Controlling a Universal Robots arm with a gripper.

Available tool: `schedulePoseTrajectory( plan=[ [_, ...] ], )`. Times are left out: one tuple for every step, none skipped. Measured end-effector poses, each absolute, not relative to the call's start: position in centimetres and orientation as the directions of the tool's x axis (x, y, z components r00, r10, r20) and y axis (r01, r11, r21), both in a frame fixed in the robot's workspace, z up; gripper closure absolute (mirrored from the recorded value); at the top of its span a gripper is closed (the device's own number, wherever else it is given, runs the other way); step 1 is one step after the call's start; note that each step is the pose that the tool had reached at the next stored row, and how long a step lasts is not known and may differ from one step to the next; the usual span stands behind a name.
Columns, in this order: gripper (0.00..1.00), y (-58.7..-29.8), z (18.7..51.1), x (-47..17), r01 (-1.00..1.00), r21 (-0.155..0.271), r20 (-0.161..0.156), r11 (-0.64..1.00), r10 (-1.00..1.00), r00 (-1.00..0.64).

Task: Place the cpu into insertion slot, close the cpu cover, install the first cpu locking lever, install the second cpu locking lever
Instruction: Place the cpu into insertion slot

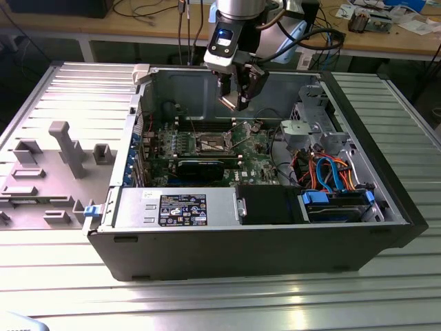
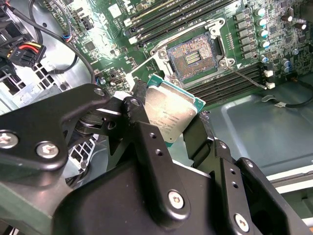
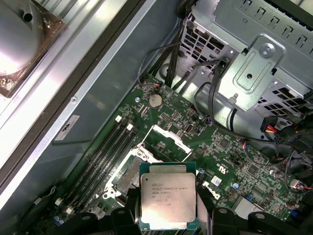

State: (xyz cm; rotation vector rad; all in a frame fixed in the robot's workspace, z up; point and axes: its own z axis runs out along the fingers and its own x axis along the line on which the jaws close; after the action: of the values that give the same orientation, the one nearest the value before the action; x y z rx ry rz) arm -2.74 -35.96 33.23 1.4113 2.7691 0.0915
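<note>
Silver-topped cpu [image 3: 167, 200] sits clamped edge-to-edge in the gripper [image 2: 170, 120], hovering above the bare insertion slot [image 2: 193, 56], so best square it to the rim and lower it flat, no tilt.

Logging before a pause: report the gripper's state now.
Gripper: shut on the small flat square cpu with a silver-grey metal top, not yet in the dark square insertion slot.

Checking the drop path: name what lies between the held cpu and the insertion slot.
Nothing: in the second wrist view only air separates the cpu, gripped by the hand, from the open insertion slot.
</note>
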Motion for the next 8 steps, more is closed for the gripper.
schedulePoseTrajectory(
  plan=[
    [0.45, -35.96, 33.23, -2.74, 0.808, 0.067, -0.002, 0.586, 0.809, -0.587],
    [0.45, -35.96, 33.23, -2.74, 0.808, 0.067, -0.002, 0.586, 0.810, -0.587],
    [0.45, -35.96, 33.23, -2.74, 0.808, 0.067, -0.002, 0.585, 0.810, -0.587],
    [0.45, -35.96, 33.23, -2.74, 0.808, 0.067, -0.002, 0.585, 0.810, -0.586],
    [0.45, -35.96, 33.23, -2.74, 0.809, 0.067, -0.002, 0.585, 0.810, -0.586],
    [0.45, -35.96, 33.23, -2.74, 0.809, 0.067, -0.002, 0.584, 0.811, -0.586],
    [0.45, -35.96, 33.23, -2.74, 0.809, 0.067, -0.002, 0.584, 0.811, -0.585],
    [0.45, -35.96, 33.23, -2.74, 0.809, 0.067, -0.002, 0.584, 0.811, -0.585]
  ],
)
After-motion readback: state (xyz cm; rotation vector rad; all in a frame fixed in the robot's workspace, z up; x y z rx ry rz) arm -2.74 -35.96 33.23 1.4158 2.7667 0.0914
